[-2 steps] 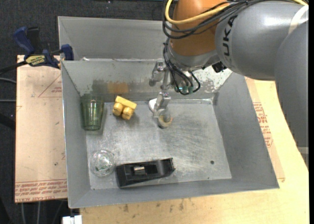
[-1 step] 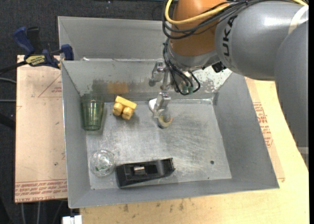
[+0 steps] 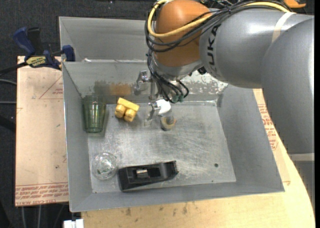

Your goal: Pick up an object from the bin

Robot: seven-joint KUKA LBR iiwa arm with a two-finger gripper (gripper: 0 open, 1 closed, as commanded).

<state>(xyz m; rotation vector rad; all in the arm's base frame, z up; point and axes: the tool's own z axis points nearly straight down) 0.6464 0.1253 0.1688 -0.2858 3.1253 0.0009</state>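
Pincer [image 3: 156, 113] hangs low over the far half of the grey metal bin [image 3: 200, 147], at about 12 o'clock from the middle of the floor and near the back wall. We cannot tell whether it is spread or pressed together, because the wrist and its dark cables [image 3: 170, 91] cover much of it from above.

The thing closest to it is a small tan round piece [image 3: 167, 124], lying on the floor just beside the pincer at its 4 o'clock. We cannot tell whether the two touch.

At the pincer's 9 o'clock, near but apart, lies a lumpy yellow block [image 3: 126, 109]. It is the one neighbour close enough to crowd that side. Farther along the same line, against the left wall at the bin's 9 o'clock, is a green glass tumbler [image 3: 93, 115]. We cannot tell whether it stands or lies.

In the corner at 8 o'clock sits a clear glass round thing [image 3: 104, 164]. Along the front wall at 6 o'clock a black oblong device [image 3: 148, 174] lies flat, its left end near the clear glass. These last three are well apart from the pincer and the tan piece.

The grey arm [image 3: 260, 42], with an orange cover [image 3: 180, 19] at the wrist, comes in from 2 o'clock and hides part of the back wall.
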